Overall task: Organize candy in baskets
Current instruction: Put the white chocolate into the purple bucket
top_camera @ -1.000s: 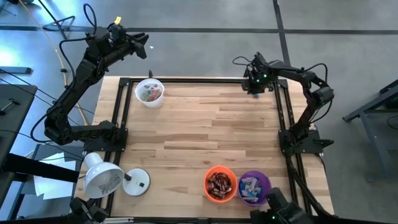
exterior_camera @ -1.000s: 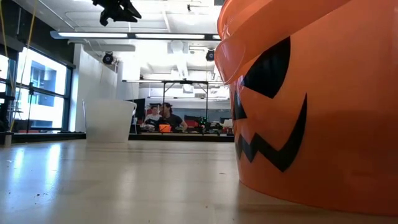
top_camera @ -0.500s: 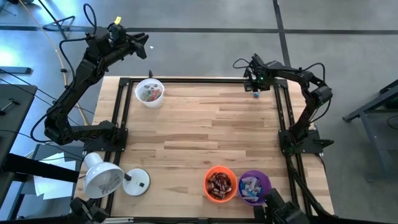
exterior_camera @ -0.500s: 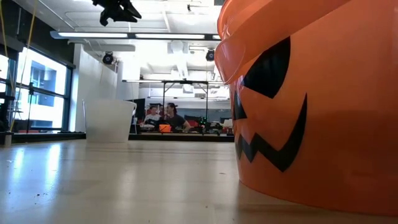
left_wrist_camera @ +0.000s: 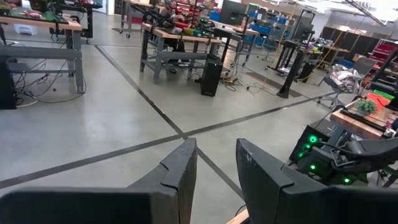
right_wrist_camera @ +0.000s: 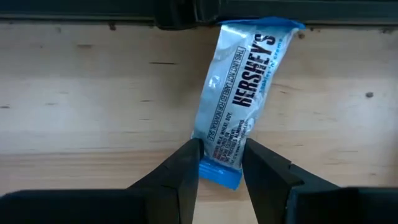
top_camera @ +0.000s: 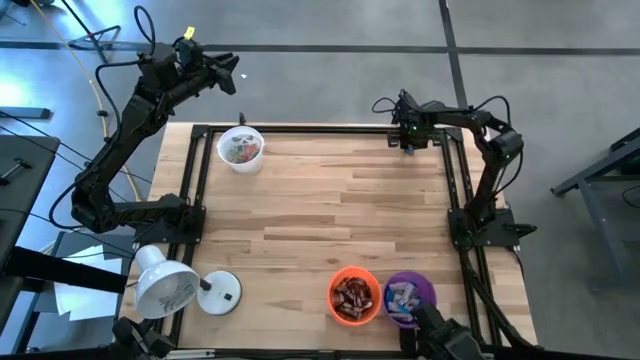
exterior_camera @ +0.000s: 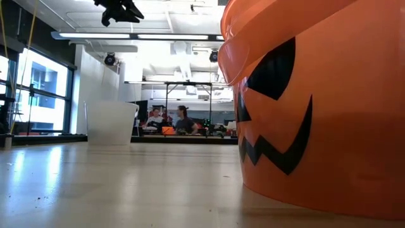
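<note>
A blue-and-white candy bar (right_wrist_camera: 239,93) lies flat on the wooden table at its far right corner, its far end by the black frame rail (right_wrist_camera: 186,12). My right gripper (right_wrist_camera: 221,163) (top_camera: 408,138) points down over it, open, one finger on each side of the bar's near end. My left gripper (left_wrist_camera: 216,168) (top_camera: 228,72) hangs open in the air beyond the table's far left corner, holding nothing. The white basket (top_camera: 220,148) at the far left holds mixed candy. The orange basket (top_camera: 333,297) and the purple basket (top_camera: 431,291) stand at the near edge with candy in them. My right gripper comes from above, its fingers (right_wrist_camera: 186,171) close beside the two long edges of the bar's near end (right_wrist_camera: 219,174), lying across the bar. Whether they touch the wrapper I cannot tell. The bar lies flat on the table.
A white dome-shaded lamp (top_camera: 168,286) with a round base (top_camera: 222,292) stands at the near left corner. A black frame (top_camera: 300,127) runs round the tabletop. The orange basket (exterior_camera: 316,114) fills the right of the low view. People sit in the room behind.
My right gripper has come down over the candy bar at the far right corner and has tipped to point straight down. The bar has stayed where it lay. A person in the room behind has shifted.
</note>
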Controlling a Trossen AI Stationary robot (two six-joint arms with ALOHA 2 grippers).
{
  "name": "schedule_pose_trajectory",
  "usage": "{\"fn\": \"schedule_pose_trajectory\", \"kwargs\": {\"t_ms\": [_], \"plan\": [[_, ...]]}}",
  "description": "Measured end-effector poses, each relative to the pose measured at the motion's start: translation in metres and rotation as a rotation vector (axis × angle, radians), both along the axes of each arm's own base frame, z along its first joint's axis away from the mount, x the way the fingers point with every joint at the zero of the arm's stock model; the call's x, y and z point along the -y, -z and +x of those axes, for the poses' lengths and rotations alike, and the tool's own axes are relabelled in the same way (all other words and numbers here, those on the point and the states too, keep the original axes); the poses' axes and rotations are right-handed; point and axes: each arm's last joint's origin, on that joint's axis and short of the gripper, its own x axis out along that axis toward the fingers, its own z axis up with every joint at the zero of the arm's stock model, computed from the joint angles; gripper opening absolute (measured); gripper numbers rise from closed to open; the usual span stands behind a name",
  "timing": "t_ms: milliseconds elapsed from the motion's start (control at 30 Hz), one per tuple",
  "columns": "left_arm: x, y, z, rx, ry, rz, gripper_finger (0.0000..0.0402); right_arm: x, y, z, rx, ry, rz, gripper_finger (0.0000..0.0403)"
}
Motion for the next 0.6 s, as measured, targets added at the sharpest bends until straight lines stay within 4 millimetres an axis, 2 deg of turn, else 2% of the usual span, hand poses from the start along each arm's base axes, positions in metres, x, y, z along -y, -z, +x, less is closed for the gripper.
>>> {"fn": "schedule_pose_trajectory", "kwargs": {"t_ms": [167, 400, 600], "plan": [[0.0001, 0.0, -0.0001, 0.0, 0.0, 0.0, 0.0099, -0.001, 0.0009, -0.0005, 0.001, 0.03, 0.014, 0.0105], [0.0002, 0.0006, -0.0001, -0.003, 0.0, -0.005, 0.0099, -0.0028, 0.0012, -0.0012, -0.001, 0.024, 0.036, 0.0014], [0.0006, 0.0046, -0.0003, -0.024, 0.0, -0.042, 0.0099, -0.0015, -0.0041, -0.0001, -0.004, 0.025, 0.068, 0.0007]]}}
